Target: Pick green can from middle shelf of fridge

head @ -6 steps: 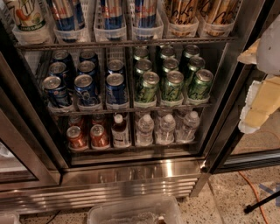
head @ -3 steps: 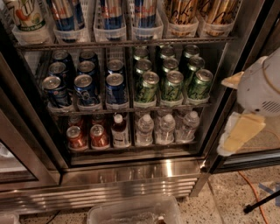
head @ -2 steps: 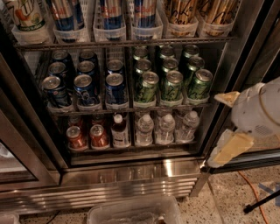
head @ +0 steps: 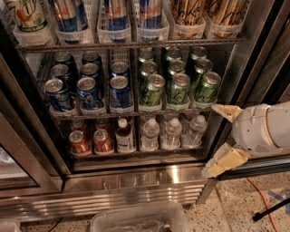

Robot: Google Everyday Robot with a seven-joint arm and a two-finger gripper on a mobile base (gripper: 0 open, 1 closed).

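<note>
Shifted leftward, the hand [head: 210, 140], spread wide and empty, hangs beside the fridge [head: 136, 183] above speckled floor [head: 235, 209].

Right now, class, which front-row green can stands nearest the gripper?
The rightmost front green can, at the right end of the middle shelf; the gripper, fingers open, sits just right of it, lower down.

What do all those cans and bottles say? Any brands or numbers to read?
Green cans on the middle shelf: dark script, too blurred to read.
Blue cans beside them: labels too blurred.
Tall cans above, red cans and bottles below: unreadable.
Gripper, open, right of the fridge shelves: no text.
</note>
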